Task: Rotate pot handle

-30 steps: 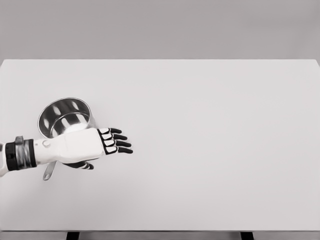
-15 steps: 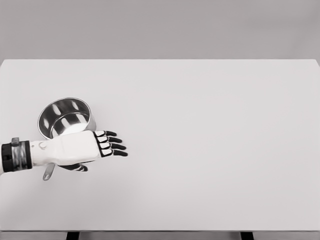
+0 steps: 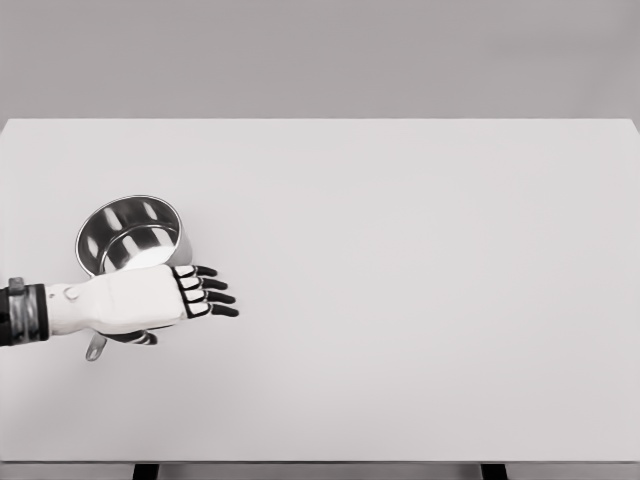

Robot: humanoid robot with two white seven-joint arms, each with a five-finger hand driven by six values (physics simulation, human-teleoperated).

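Your left hand (image 3: 150, 297) hovers with fingers (image 3: 205, 297) spread, gripping nothing, over the handle (image 3: 96, 348) of the pot (image 3: 130, 235) at the bench's (image 3: 420, 300) left, so turning looks undone.

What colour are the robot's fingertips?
Black, on the white left hand, whose fingers show in the head view.

No text, no labels — nothing legible

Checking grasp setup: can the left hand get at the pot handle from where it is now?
Probably yes. The left hand hovers right over the pot handle, whose tip pokes out below the wrist, fingers spread, nothing between them. Contact itself is hidden.
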